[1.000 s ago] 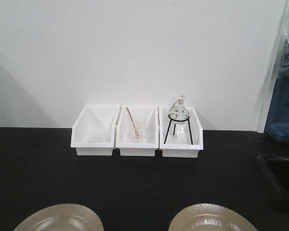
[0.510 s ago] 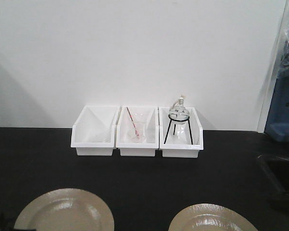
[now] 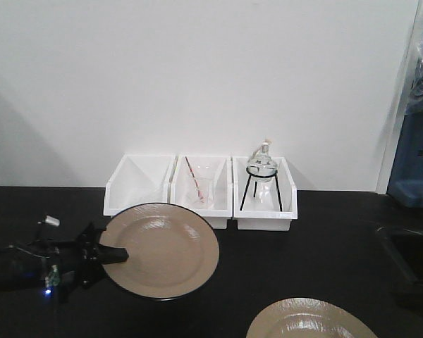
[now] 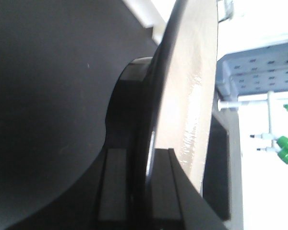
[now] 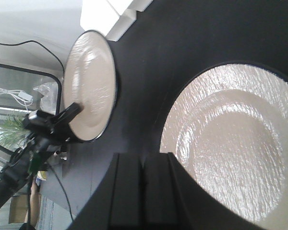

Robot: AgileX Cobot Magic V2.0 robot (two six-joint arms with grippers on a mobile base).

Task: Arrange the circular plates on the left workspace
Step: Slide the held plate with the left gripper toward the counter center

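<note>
Two round glossy beige plates with dark rims show. One plate (image 3: 166, 250) is clamped at its left rim by the left gripper (image 3: 120, 255) and held tilted in front of the bins, its black underside visible from the wrist. The second plate (image 3: 310, 322) lies flat on the matte black countertop (image 3: 324, 260), near the front edge. The right gripper (image 5: 144, 158) sits just beside it, jaws narrow with nothing between them. Three white plastic bins (image 3: 201, 220) line the plain white wall (image 3: 197, 84).
</note>
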